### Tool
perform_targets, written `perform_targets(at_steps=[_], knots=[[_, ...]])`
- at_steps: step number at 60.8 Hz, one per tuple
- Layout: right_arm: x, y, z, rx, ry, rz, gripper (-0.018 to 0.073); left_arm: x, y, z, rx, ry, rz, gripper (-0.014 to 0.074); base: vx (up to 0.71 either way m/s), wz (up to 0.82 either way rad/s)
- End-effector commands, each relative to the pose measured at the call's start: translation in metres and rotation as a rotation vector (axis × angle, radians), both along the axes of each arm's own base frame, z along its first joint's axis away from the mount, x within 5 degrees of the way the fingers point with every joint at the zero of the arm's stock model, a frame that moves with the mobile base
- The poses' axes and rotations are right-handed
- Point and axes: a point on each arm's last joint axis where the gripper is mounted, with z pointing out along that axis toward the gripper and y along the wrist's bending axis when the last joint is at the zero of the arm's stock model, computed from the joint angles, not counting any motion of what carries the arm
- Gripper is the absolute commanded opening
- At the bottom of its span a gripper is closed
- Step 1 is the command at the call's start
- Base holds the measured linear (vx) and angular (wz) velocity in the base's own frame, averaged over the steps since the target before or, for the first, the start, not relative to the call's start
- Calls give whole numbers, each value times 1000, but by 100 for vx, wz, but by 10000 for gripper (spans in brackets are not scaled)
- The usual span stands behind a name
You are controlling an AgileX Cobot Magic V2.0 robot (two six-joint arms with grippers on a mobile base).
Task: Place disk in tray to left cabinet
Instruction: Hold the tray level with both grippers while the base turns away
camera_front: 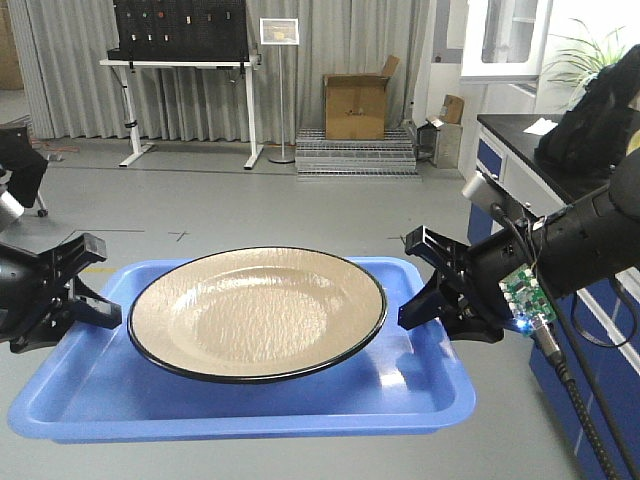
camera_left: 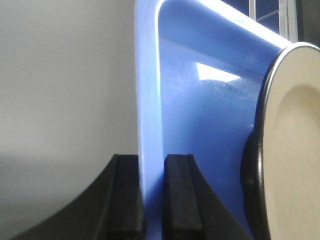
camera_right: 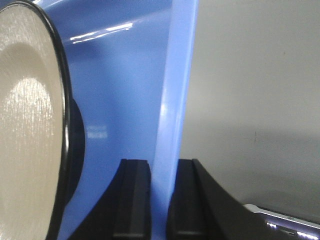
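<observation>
Between my arms, clear of the floor: tray (camera_front: 250,410), long axis running side to side, one short rim pinched by my left end effector (camera_front: 98,308), the other by my right end effector (camera_front: 418,300); disk (camera_front: 258,312) resting centred in it; left cabinet unseen.

In the front view the disk (camera_front: 258,312) hides the middle of the tray (camera_front: 90,400) floor, and both arms run out past the picture's sides. The left wrist view cuts the disk at the right and bottom, the tray at top and bottom, and the fingers of the left pincer (camera_left: 150,167) at the bottom. The right wrist view likewise cuts the right pincer (camera_right: 157,167) and clips the disk at the left. A dark glossy shape (camera_right: 285,220) in its lower right corner cannot be identified. The sign (camera_front: 279,31) lettering is too small to read.
</observation>
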Motion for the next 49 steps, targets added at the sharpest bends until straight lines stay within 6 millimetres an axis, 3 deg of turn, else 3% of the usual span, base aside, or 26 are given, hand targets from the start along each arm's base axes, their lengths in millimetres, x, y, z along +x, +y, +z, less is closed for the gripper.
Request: perform_targets(at_steps=[1, 49], knots=[[-14, 12, 40, 179, -94, 9, -4, -13, -14, 35, -156, -82, -14, 0, 58, -1], [-14, 12, 40, 179, -94, 9, -4, -13, -14, 35, -156, -83, -13, 0, 60, 2]])
